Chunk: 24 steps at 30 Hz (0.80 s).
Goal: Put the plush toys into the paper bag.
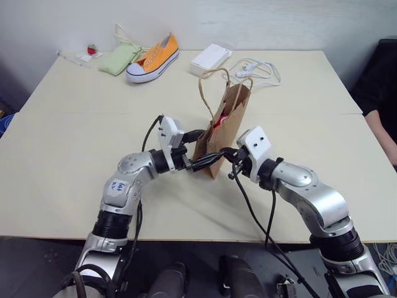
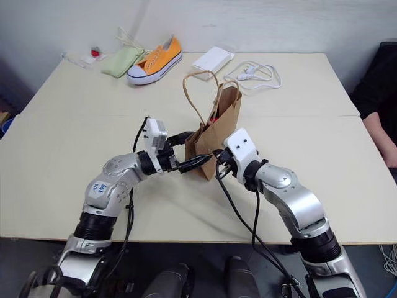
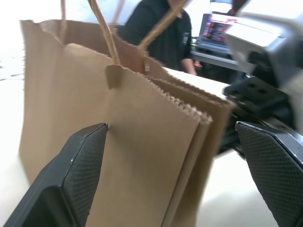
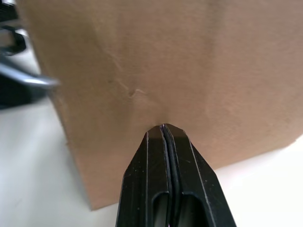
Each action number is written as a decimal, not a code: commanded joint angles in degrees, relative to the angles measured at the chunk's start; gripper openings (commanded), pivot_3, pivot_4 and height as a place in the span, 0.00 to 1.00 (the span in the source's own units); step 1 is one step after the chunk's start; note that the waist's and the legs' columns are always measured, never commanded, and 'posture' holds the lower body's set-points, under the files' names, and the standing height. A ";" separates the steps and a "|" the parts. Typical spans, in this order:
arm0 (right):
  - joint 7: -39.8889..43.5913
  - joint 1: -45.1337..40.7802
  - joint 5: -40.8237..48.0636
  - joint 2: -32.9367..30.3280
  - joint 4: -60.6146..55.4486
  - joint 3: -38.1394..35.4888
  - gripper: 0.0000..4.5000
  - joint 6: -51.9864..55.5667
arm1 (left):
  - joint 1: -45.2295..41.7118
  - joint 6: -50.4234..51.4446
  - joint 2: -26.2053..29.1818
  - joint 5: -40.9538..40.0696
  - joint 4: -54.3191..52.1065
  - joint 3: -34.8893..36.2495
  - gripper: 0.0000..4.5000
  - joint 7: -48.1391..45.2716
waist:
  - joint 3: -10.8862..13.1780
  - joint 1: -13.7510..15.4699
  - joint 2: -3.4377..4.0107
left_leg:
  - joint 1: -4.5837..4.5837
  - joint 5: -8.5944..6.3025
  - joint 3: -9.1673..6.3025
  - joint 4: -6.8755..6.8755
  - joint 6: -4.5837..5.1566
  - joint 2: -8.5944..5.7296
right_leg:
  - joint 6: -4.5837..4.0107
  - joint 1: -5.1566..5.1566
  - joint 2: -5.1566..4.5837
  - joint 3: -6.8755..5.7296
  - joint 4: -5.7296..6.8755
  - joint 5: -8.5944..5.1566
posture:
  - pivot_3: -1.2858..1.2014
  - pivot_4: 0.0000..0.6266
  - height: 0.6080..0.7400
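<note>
From the head views, the brown kraft paper bag (image 1: 224, 127) stands upright near the middle of the pale counter (image 1: 74, 155), its two twisted loop handles rising above a serrated rim, and a bit of a red plush toy (image 1: 217, 122) peeks out of its open mouth. The left gripper (image 1: 201, 149) has its jaws spread wide on either side of the bag's lower corner, holding nothing; the left wrist view adds the cross-hatched texture of its black fingers (image 3: 78, 175) and a person in dark clothing seated beyond the bag. The right gripper (image 4: 163, 130) has its jaws pressed fully together, empty, with the tips against the smooth, faintly creased paper wall. At the far edge lie an orange canvas sneaker (image 1: 153, 58), a pale green pouch (image 1: 120, 59), a white box (image 1: 210, 58) and a coiled white cable (image 1: 257, 69).
</note>
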 commanded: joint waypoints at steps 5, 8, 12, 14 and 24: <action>2.04 0.92 -1.64 0.87 -1.83 -0.79 0.00 -2.39 | -2.09 -4.73 -2.82 3.51 3.45 -0.97 0.79 2.69 | 0.00 -0.04 0.00 | 0.00 0.00 0.00 -0.01 0.00 0.01 | 0.00 -0.01 0.00 0.00 0.08 0.00 | 0.52 0.24 1.00; 3.87 2.82 -0.18 0.15 -4.34 -3.07 0.00 -2.94 | -2.67 -5.24 -2.79 3.62 4.91 -0.81 0.57 2.10 | 0.00 -0.05 0.00 | 0.00 0.00 0.00 -0.01 0.00 0.01 | 0.00 -0.01 0.00 0.00 0.09 0.00 | 0.52 0.24 1.00; 7.18 7.13 4.73 -2.18 -10.71 -8.87 0.00 -2.02 | -4.44 -5.73 -2.18 3.06 8.30 -0.04 0.27 0.12 | 0.00 0.20 0.00 | -0.02 0.00 -0.01 0.01 0.00 -0.01 | 0.00 0.00 -0.01 0.00 0.08 0.00 | 0.52 0.24 1.00; 8.24 9.89 9.27 -3.54 -15.01 -13.76 0.00 0.01 | -5.93 -5.56 -2.00 1.85 11.44 1.21 0.12 -1.45 | 0.00 0.20 0.00 | -0.02 0.00 -0.01 0.02 0.01 -0.02 | 0.01 0.01 -0.01 0.00 0.04 0.00 | 0.52 0.24 1.00; 19.20 36.28 42.95 -19.54 -31.00 -58.24 0.20 8.13 | -20.27 -2.94 4.78 -4.09 23.79 -1.25 0.00 -34.64 | 0.04 0.83 -0.05 | -0.03 -0.02 -0.07 -0.01 0.03 0.01 | 0.01 0.12 -0.01 -0.08 -0.14 0.00 | 0.52 0.24 1.00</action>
